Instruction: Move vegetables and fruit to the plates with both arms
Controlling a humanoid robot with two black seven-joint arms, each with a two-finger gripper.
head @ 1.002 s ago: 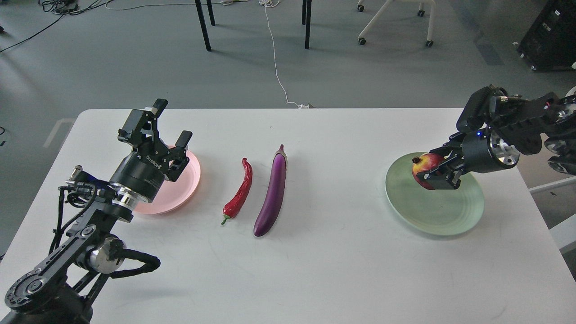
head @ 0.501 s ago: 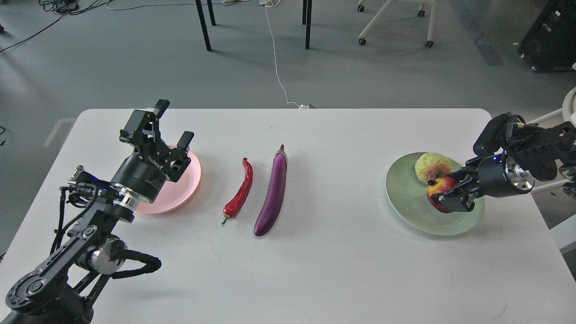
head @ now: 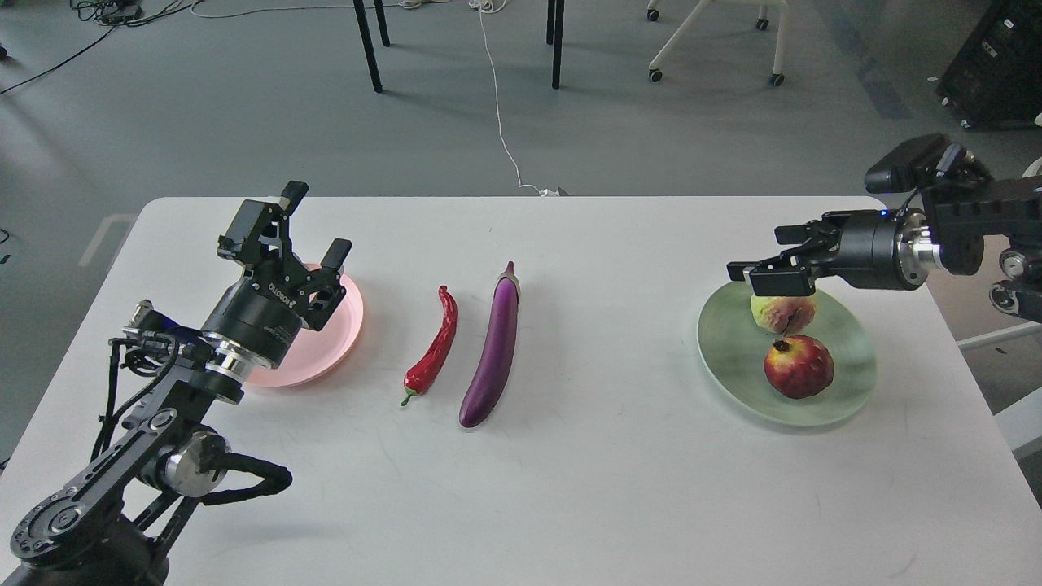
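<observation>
The red pomegranate [head: 799, 367] and the bumpy yellow-green fruit [head: 781, 313] lie on the pale green plate [head: 733, 358] at the right. My right gripper [head: 765, 260] is open and empty, raised above the plate's far edge, just over the yellow-green fruit. The red chili pepper [head: 434, 347] and the purple eggplant [head: 492, 351] lie side by side on the table's middle. My left gripper [head: 297, 224] is open and empty, held above the pale pink plate [head: 342, 325] at the left.
The white table [head: 602, 472] has its far edge near both grippers. Beyond it on the grey floor are dark table legs [head: 366, 45], a white cable [head: 498, 106] and a chair base [head: 716, 32].
My right gripper carried the pomegranate toward the near side of the green plate, let it go, and rose back over the plate's far edge. The left arm has barely moved.
</observation>
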